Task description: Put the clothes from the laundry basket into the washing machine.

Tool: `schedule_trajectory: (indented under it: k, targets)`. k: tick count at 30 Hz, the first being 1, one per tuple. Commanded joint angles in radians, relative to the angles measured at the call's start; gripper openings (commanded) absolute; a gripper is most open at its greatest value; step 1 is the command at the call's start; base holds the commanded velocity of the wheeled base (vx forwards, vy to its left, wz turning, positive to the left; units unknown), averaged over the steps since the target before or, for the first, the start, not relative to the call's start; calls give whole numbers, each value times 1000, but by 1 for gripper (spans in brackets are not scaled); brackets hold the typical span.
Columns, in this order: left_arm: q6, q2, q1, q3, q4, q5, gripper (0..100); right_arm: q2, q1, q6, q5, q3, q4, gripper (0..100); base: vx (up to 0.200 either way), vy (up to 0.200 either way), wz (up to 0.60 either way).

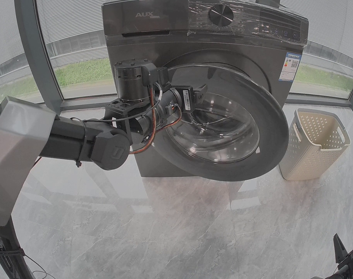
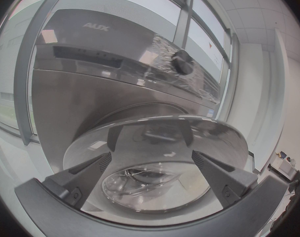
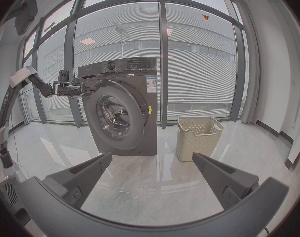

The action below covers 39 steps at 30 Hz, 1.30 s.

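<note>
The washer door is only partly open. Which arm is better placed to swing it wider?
Left. The left claw is open by the upper rim of the door; the right claw, also open, hangs low, far back from the washer.

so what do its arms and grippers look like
The left arm has a light grey boxy shell, black round links, a braided orange cable and a white barcode label near the wrist. The left gripper and right gripper have dark grey wedge fingers with ribbed tips.

Boxy metal washing machine [image 1: 145, 55]: dark grey.
Rectangular plastic laundry basket [image 1: 312, 152]: cream, grid of small holes.
Polished stone floor [image 1: 184, 221]: pale grey, faint veining.
</note>
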Motion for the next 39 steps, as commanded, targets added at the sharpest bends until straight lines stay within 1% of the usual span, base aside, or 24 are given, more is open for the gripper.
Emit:
schedule_trajectory:
  k: [1,3,4,5,9,13,14,15,16,17,18,19,20,21,22,25,27,29,30,31,34,36,37,39]
  targets:
    - [-25,-109,2,179,-8,6,100,-13,0,0,0,8,0,100,0,0,0]
    - [-25,-209,-7,318,-13,4,100,-13,0,0,0,10,0,100,0,0,0]
    - [-25,-224,-9,343,-14,4,100,-13,-2,0,0,10,0,100,0,0,0]
    - [-25,-350,-36,502,-28,6,100,-13,0,0,0,10,0,100,0,0,0]
    - [-16,-617,-74,808,-51,9,100,-13,0,-1,0,8,0,100,0,0,0]
    - [-2,-887,-78,1019,-33,12,100,-13,-2,-1,-2,10,0,100,0,0,0]
    - [7,-946,-73,1059,-30,15,100,-13,-2,2,-2,10,0,100,0,0,0]
    - [7,-946,-73,1059,-30,15,100,-13,-2,2,-2,10,0,100,0,0,0]
    - [20,-1063,-64,1130,-17,38,100,-13,0,2,-3,10,0,100,0,0,0]
    - [21,-1097,-59,1150,-13,45,100,-13,0,0,-2,10,0,100,0,0,0]
    - [21,-1181,-33,1200,4,59,100,-13,-2,-3,0,8,1,100,0,0,0]
    - [21,-1181,-33,1200,4,59,100,-13,-2,-3,0,8,1,100,0,0,0]
    - [27,-1279,22,1254,32,59,100,-13,0,-3,0,8,0,100,0,0,0]
    - [27,-1279,22,1254,32,59,100,-13,0,-3,0,8,0,100,0,0,0]
    - [43,-1400,100,1309,82,52,100,-12,-2,-3,0,8,1,100,0,0,0]
    - [89,-1566,176,1363,173,50,100,-12,-5,-3,0,8,0,100,0,0,0]
    - [99,-1675,219,1383,231,42,100,-12,-3,-3,0,8,0,100,0,0,0]
    - [99,-1758,249,1401,295,25,100,-13,-2,-3,0,8,1,100,0,0,0]
    - [99,-1758,249,1401,295,25,100,-13,-2,-3,0,8,1,100,0,0,0]
    - [101,-1815,272,1438,366,10,100,-13,-2,-3,0,8,3,100,0,0,0]
    - [102,-1919,332,1470,434,-19,100,-12,-2,-3,0,8,3,100,0,0,0]
    - [92,-2002,369,1470,516,-36,100,-13,-2,-4,0,8,3,100,0,0,0]
    - [93,-2058,393,1470,579,-44,100,-15,-2,-3,1,8,1,100,0,0,0]
    - [70,-2074,410,1470,621,-57,100,-16,-5,-1,6,8,1,100,0,0,0]
